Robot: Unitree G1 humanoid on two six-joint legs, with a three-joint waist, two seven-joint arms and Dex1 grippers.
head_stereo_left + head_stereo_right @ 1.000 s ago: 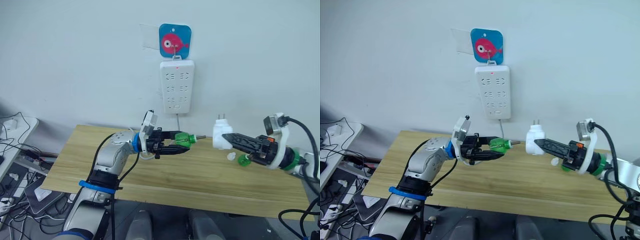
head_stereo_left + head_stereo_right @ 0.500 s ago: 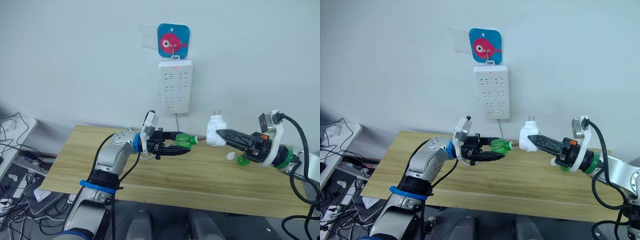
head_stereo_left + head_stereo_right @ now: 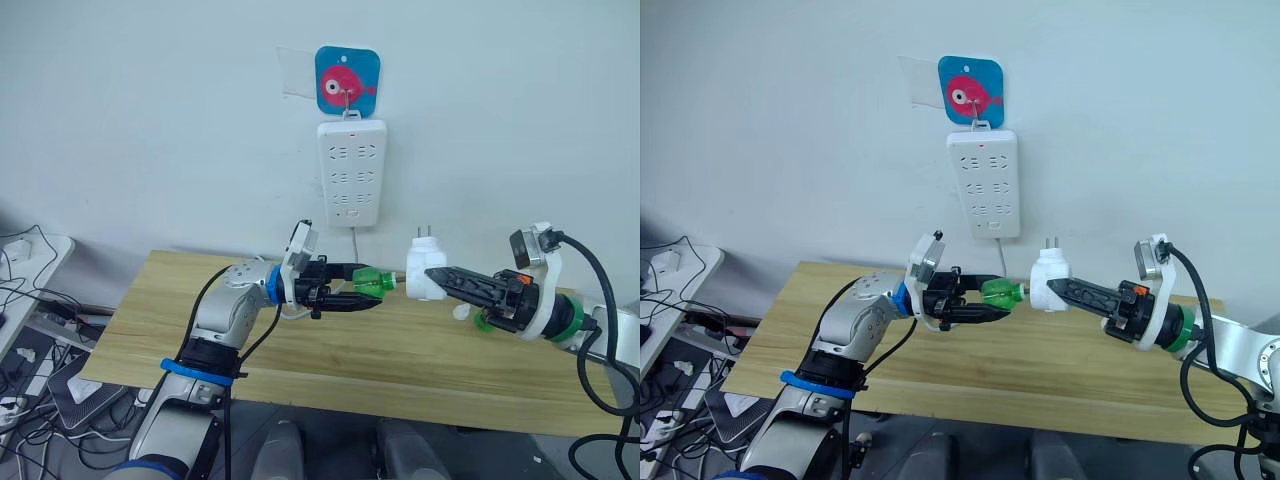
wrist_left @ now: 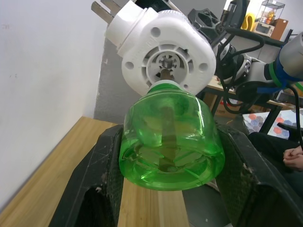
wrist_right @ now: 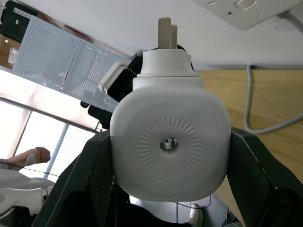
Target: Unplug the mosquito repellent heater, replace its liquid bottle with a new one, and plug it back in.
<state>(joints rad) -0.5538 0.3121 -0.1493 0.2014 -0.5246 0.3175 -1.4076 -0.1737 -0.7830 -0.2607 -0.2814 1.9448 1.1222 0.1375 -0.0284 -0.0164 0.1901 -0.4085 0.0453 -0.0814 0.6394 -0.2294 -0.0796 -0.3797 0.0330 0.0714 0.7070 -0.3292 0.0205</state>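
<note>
My left gripper [image 3: 366, 285] is shut on a green liquid bottle [image 3: 379, 280], held sideways above the wooden table [image 3: 300, 350] with its neck pointing right. My right gripper [image 3: 434, 277] is shut on the white mosquito repellent heater [image 3: 422, 270], whose two prongs point up. In the left wrist view the bottle [image 4: 170, 137] has its wick tip at the round socket of the heater [image 4: 163, 52]. The right wrist view shows the heater's vented face [image 5: 170, 142] between my fingers [image 5: 92, 184].
A white power strip [image 3: 352, 175] hangs on the wall under a blue fish hook [image 3: 347, 80], its cord dropping to the table. Another green bottle [image 3: 486, 321] and a small white cap [image 3: 461, 313] lie on the table under my right arm.
My right gripper has carried the heater leftward, closing the gap to the bottle's neck. The left gripper and its bottle have stayed put.
</note>
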